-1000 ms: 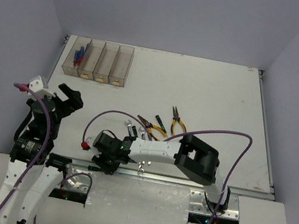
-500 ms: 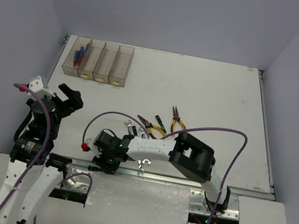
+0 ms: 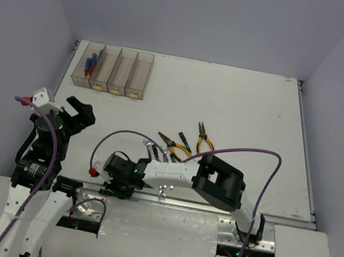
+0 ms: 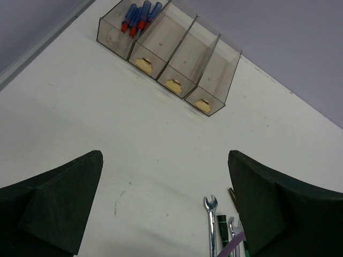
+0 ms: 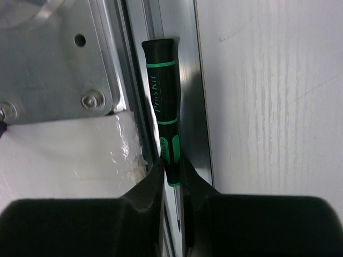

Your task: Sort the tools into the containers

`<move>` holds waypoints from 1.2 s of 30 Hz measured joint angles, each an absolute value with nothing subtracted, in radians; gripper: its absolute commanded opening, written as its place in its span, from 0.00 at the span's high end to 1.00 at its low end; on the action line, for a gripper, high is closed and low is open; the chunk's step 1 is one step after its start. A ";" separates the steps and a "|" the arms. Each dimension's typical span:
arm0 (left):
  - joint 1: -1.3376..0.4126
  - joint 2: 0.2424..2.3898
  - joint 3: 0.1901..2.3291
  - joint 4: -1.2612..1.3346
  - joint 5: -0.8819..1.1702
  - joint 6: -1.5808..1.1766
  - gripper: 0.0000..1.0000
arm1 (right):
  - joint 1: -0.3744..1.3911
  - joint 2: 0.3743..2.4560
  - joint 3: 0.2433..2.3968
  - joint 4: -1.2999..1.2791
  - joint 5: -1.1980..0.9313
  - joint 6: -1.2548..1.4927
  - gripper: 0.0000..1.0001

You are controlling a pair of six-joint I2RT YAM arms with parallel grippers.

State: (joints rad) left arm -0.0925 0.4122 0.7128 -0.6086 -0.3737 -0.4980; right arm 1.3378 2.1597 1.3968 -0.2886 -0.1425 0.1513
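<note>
My right gripper [image 5: 171, 172] is shut on the lower end of a black and green screwdriver [image 5: 162, 91], which lies along the metal rail [image 5: 144, 53] at the table's near edge. In the top view that gripper [image 3: 112, 186] is low at the front edge, left of centre. My left gripper [image 3: 69, 109] is open and empty, raised at the left; its fingers [image 4: 59, 206] frame bare table. The four joined containers [image 3: 112, 69] stand at the far left, and the leftmost holds blue screwdrivers [image 4: 140, 13]. Pliers [image 3: 205, 138] and wrenches [image 4: 212, 225] lie mid-table.
A second pair of pliers [image 3: 176, 144] and more black and green screwdrivers lie by the right arm. A small wrench [image 3: 161, 195] lies at the front rail. A purple cable [image 3: 248, 152] arcs over the right arm. Grey walls enclose the table.
My right gripper has stayed nearly in place with the screwdriver in it. The left arm has not moved.
</note>
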 measured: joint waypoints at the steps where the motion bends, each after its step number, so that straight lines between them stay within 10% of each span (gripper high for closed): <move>1: -0.093 0.412 0.713 -0.609 -0.374 -0.498 0.00 | 1.342 2.160 1.394 -0.277 -0.128 0.158 0.96; 36: -0.093 0.406 0.713 -0.603 -0.370 -0.498 0.00 | 1.352 1.970 1.227 -0.181 0.000 0.206 1.00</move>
State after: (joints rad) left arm -0.0925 0.4057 0.7128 -0.6031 -0.3698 -0.4976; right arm 1.3522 1.9701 1.2266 -0.1812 -0.0005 0.2060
